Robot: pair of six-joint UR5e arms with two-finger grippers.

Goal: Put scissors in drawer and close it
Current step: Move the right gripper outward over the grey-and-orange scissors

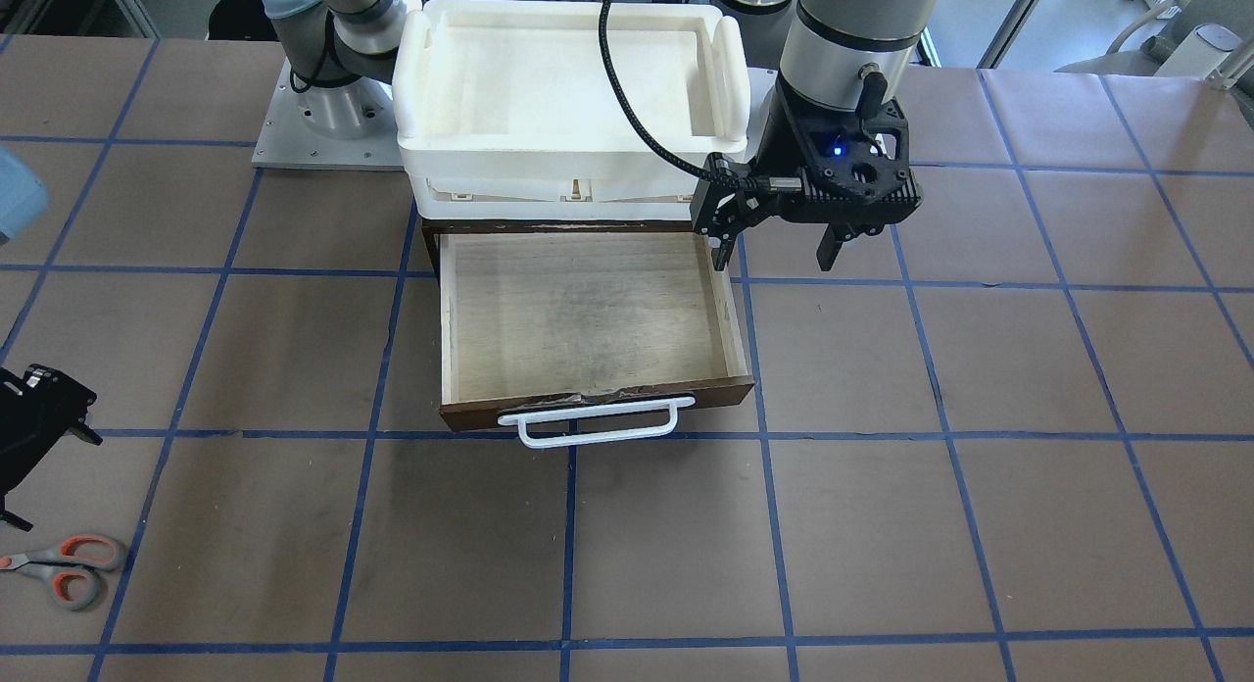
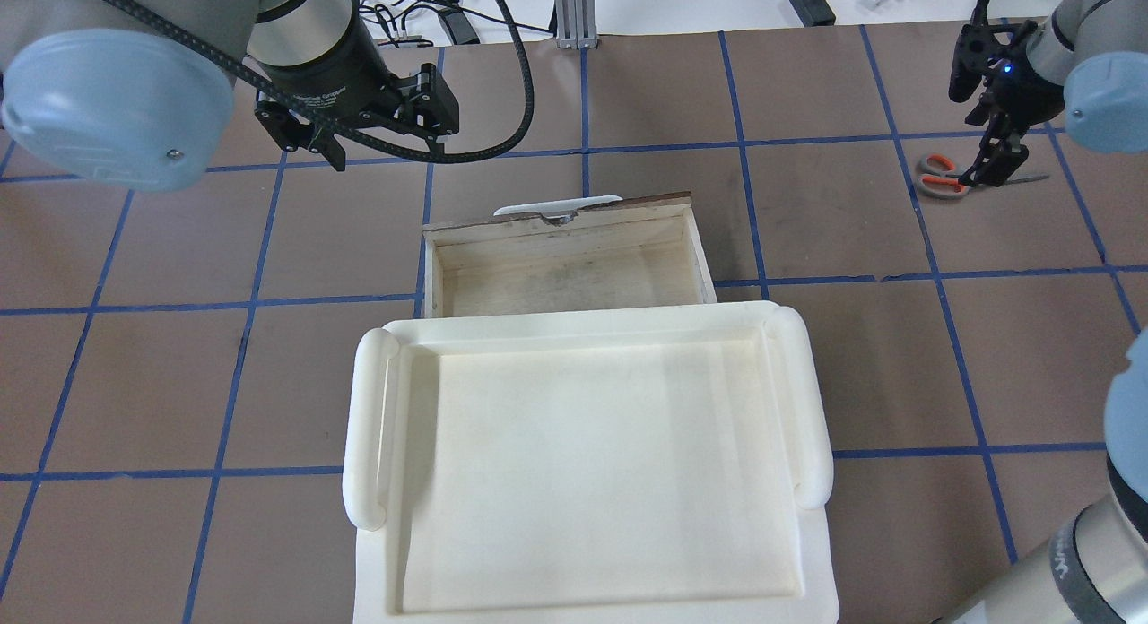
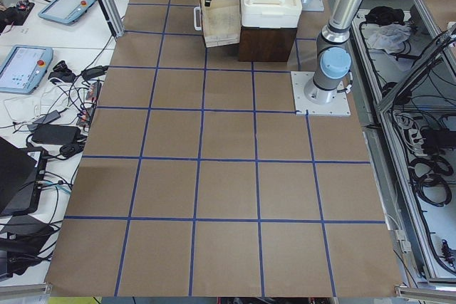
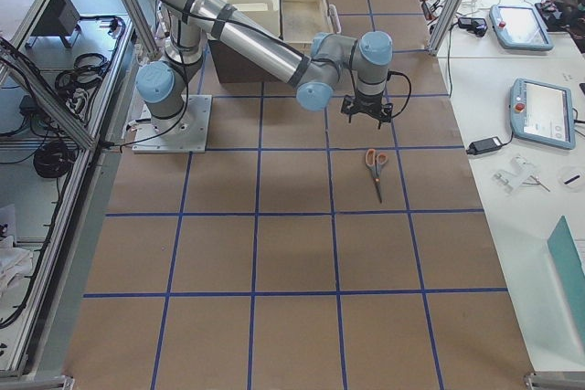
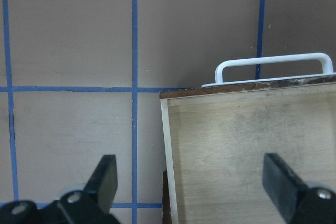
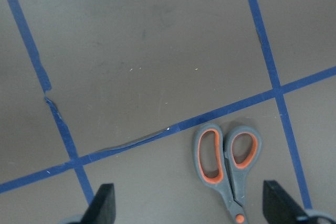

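The right gripper (image 6: 191,211) hovers over the scissors (image 6: 228,166) with its jaws spread wide and nothing in them. The grey, orange-lined loops sit nearer one fingertip than the other rather than centred. The scissors lie flat and closed on the worktop (image 1: 931,525) at the robot's right, well apart from the drawer (image 1: 588,310), which stands pulled out and bare, its white bar handle (image 1: 598,422) facing away from the robot under the white bin (image 1: 568,74). The left gripper (image 1: 776,256), also wide and empty, hangs over the drawer's side wall near the handle end. The pick looks the riskiest part. Thin handles flat on the worktop give little to pinch, so an off-centre closure could push them aside or scrape the surface. A loose hold could also drop them short of the drawer, and the left arm may crowd the approach. The right wrist view shows the loops closely but crops the blades, while the exterior right view shows the whole pair, blades pointing away from the drawer.
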